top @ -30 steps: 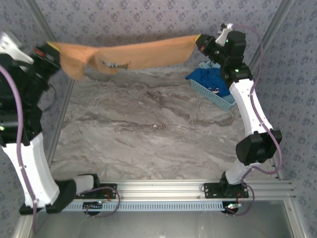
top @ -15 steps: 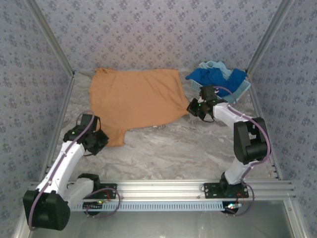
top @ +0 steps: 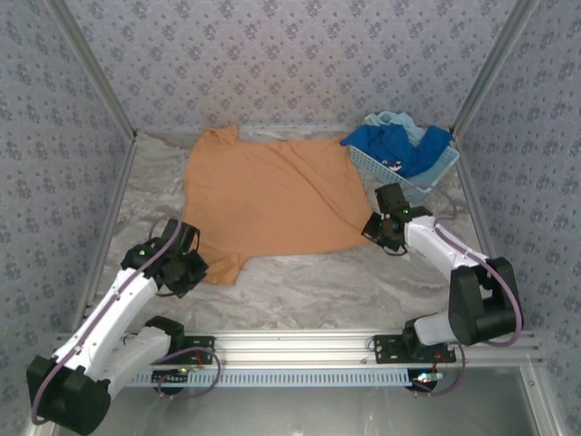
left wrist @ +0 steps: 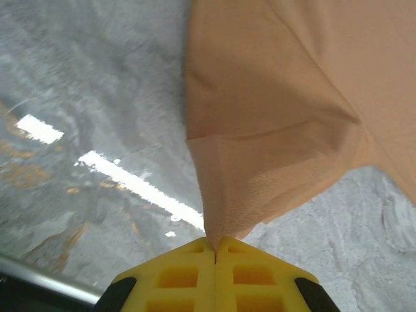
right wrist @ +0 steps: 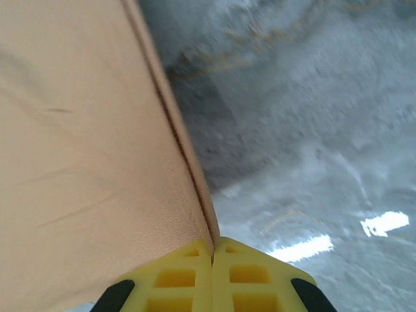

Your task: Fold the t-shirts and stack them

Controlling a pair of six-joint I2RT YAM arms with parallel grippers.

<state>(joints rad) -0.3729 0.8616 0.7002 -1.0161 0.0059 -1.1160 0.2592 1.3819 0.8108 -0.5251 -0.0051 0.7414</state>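
The orange-tan t-shirt [top: 272, 195] lies spread almost flat on the far middle part of the marble table [top: 318, 277]. The left gripper [left wrist: 215, 244] is closed and pinches the near left corner of this shirt, perhaps a sleeve. The right gripper [right wrist: 213, 244] is closed too and pinches the seamed edge at the near right corner. I judge that only the spreading is done and no fold is made yet. The royal blue t-shirt [top: 399, 145] and the pale aqua t-shirt [top: 390, 119] lie crumpled in the basket [top: 377, 167], just beside the orange one. Nearly all the work is left: at least 3 shirts to fold and stack.
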